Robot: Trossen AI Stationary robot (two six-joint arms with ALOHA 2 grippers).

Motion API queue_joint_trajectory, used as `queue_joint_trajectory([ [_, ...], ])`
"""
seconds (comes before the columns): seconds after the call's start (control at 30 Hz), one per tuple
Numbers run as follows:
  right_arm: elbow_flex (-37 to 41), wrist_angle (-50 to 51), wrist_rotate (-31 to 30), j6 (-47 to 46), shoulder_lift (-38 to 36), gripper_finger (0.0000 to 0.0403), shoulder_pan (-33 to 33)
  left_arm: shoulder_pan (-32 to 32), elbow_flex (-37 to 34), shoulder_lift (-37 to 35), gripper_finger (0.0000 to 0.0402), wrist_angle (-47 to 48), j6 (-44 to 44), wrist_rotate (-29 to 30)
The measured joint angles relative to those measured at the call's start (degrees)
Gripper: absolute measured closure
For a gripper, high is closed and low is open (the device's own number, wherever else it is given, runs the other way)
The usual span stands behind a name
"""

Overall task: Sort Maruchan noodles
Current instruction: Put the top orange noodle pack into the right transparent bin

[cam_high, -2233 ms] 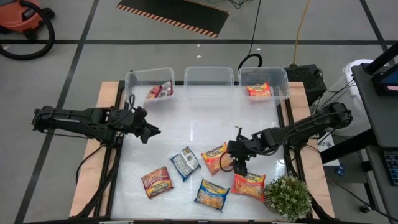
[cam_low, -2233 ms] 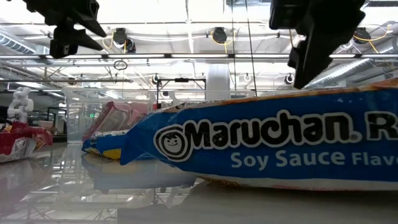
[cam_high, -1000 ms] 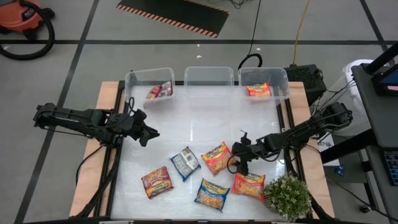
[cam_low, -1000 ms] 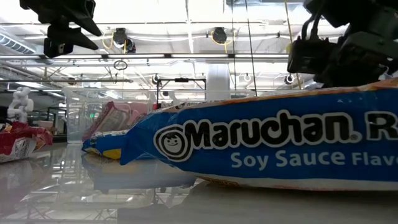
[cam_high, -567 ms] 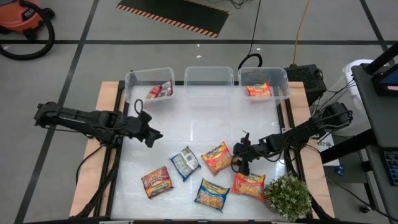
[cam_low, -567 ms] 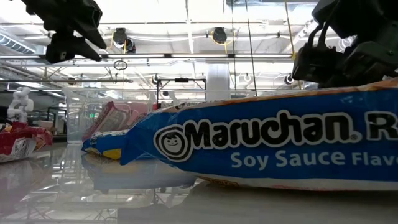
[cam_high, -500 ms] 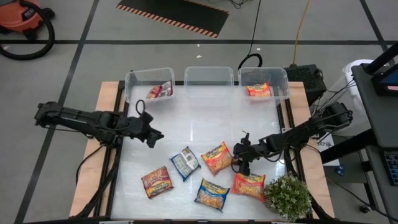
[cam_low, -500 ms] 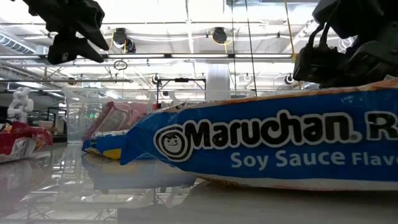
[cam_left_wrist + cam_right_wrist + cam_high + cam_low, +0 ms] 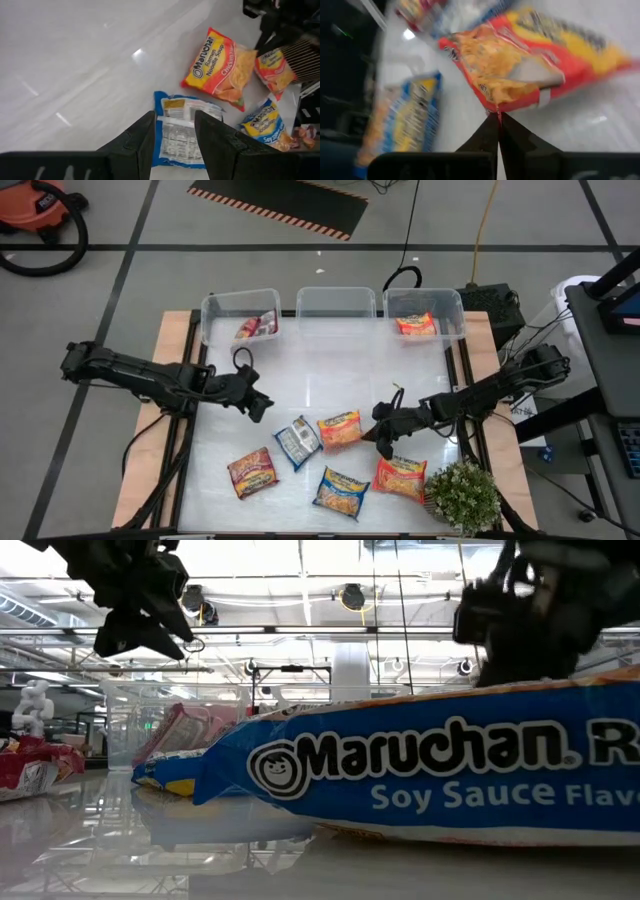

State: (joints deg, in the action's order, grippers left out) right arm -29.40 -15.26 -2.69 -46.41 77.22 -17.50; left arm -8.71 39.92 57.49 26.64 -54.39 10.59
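Note:
Five Maruchan noodle packets lie near the table's front. They are an orange one (image 9: 340, 430), a blue and silver one (image 9: 297, 442) face down, a dark red one (image 9: 252, 472), a blue one (image 9: 341, 492) and a second orange one (image 9: 400, 477). My right gripper (image 9: 379, 438) is shut on the first orange packet (image 9: 530, 60). My left gripper (image 9: 262, 408) hangs open above the table, just left of the blue and silver packet (image 9: 182, 132), touching nothing. My right gripper pinches the orange packet's sealed end edge (image 9: 496, 107), the end toward the table's right, between its two fingertips. The fingers come slanting down from the table's right. I cannot tell whether the packet is clear of the table.
Three clear bins stand along the far edge. The left one (image 9: 215, 310) holds a dark red packet (image 9: 256, 327), the middle one (image 9: 340, 292) shows nothing inside, and the right one (image 9: 450, 305) holds an orange packet (image 9: 415, 325). A small green plant (image 9: 462, 495) stands at the near right corner.
My right gripper has shut on the orange packet's end and tipped; the packet has turned about and shifted a little toward the table's left. My left gripper has moved down and toward the table's right, nearer the blue and silver packet, its fingers unchanged.

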Motion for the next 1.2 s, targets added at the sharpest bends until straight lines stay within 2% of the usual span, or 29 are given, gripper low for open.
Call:
queue_joint_trajectory([
  [0.23,-0.5,0.3,0.0,-5.0,-8.8,0.0402,3.8,0.0,0.0,1.5,0.0259,-0.2,0.2,0.0],
  [0.33,-3.4,5.2,0.0,-4.6,-12.8,0.0402,6.0,0.0,0.0,1.5,0.0259,-0.3,0.3,0.0],
  [0.5,-11.0,15.6,0.0,1.0,-16.8,0.0403,10.6,0.0,0.0,1.5,0.0259,-0.2,0.7,0.0],
  [1.03,-33.9,41.8,0.2,15.2,-18.3,0.0403,29.6,0.0,0.0,1.5,0.0259,-0.2,0.2,1.5],
  [1.2,-38.7,47.5,4.0,24.0,-18.4,0.0403,38.2,0.0,0.0,1.5,0.0259,-0.1,-0.7,2.6],
])
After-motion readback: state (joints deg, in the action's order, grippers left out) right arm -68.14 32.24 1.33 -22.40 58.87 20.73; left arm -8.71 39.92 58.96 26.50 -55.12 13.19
